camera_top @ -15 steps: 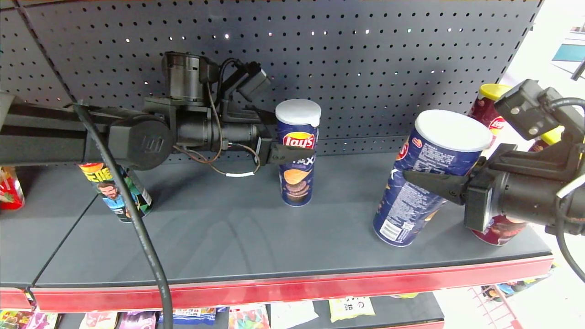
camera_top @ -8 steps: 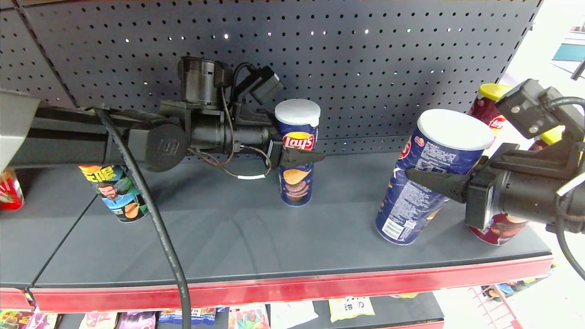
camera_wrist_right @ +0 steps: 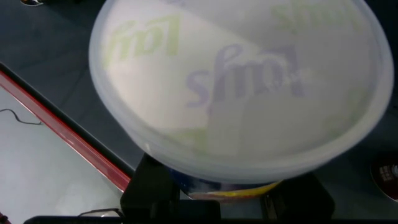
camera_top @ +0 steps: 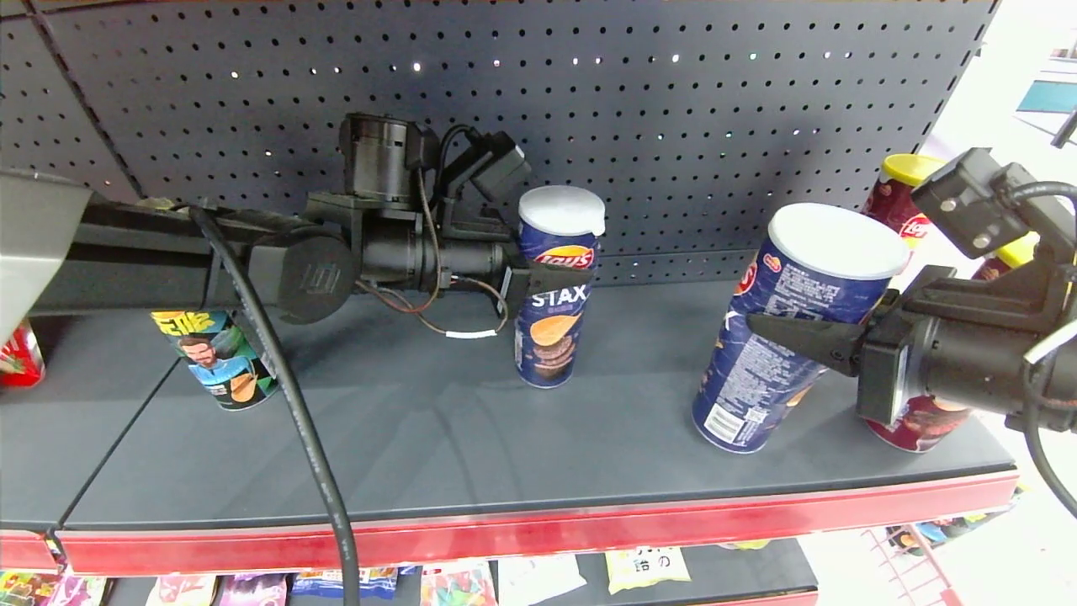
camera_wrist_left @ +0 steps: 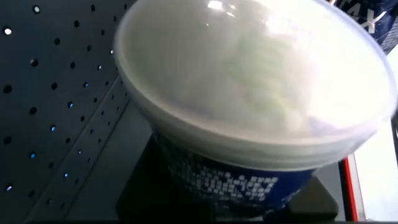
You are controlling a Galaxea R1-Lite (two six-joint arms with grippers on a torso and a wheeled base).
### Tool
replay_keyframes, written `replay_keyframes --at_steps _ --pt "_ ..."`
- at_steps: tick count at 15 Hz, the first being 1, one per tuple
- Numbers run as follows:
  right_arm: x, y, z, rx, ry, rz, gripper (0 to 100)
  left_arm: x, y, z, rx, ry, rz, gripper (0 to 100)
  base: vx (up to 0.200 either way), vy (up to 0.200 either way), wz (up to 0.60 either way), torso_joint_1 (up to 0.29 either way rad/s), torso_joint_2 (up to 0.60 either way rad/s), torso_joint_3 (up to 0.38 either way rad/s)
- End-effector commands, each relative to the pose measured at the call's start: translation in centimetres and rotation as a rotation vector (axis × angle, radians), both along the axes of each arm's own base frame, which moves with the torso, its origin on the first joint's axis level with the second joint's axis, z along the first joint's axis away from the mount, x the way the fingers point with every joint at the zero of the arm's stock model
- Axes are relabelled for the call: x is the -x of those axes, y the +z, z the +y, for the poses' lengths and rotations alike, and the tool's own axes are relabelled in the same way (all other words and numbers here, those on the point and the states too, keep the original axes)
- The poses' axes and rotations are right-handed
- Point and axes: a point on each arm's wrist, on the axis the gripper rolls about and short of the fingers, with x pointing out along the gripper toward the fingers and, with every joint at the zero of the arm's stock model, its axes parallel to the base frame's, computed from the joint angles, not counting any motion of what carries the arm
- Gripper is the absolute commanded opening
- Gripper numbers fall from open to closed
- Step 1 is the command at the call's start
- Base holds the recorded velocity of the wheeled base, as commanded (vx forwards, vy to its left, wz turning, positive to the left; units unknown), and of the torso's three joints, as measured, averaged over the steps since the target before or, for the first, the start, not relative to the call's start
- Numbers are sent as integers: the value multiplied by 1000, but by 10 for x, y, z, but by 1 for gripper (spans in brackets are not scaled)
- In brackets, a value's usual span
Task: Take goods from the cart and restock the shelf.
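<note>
Two blue chip cans with white lids are on the grey shelf [camera_top: 421, 438]. My left gripper [camera_top: 551, 282] is shut on the smaller-looking blue can [camera_top: 553, 337] at the shelf's middle, near the pegboard; the can leans slightly, its top toward the right. That can's white lid [camera_wrist_left: 249, 68] is close under the left wrist camera. My right gripper [camera_top: 799, 330] is shut on the second blue can [camera_top: 778, 353], which is tilted with its base at the shelf surface, right of centre. Its printed lid [camera_wrist_right: 242, 81] faces the right wrist camera.
A green and blue can [camera_top: 220, 358] stands at the left. Dark red cans with yellow lids [camera_top: 902, 198] stand at the far right behind my right arm. A red packet [camera_top: 12, 358] sits at the left edge. The pegboard [camera_top: 673, 101] backs the shelf; a red lip [camera_top: 538, 526] fronts it.
My left arm has moved right with its can, which has shifted a little to the right and now leans. The right arm and its can have hardly moved.
</note>
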Motion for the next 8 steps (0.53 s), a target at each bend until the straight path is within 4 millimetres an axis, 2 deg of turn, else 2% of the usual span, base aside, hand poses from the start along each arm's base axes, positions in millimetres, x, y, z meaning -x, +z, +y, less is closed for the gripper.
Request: replay_keyframes --at_steps 1,3,4,8 --pt "0 -1 0 1 1 1 0 5 4 4 2 -2 -5 0 0 0 0 0 0 0" --pt "0 0 0 0 1 -1 0 21 11 11 4 -11 -5 0 0 0 0 0 0 0" --pt "0 0 0 0 1 -1 0 35 21 9 16 -38 -12 0 0 0 0 0 0 0" --pt "0 0 0 1 1 0 0 57 16 10 15 -123 25 0 0 0 0 0 0 0"
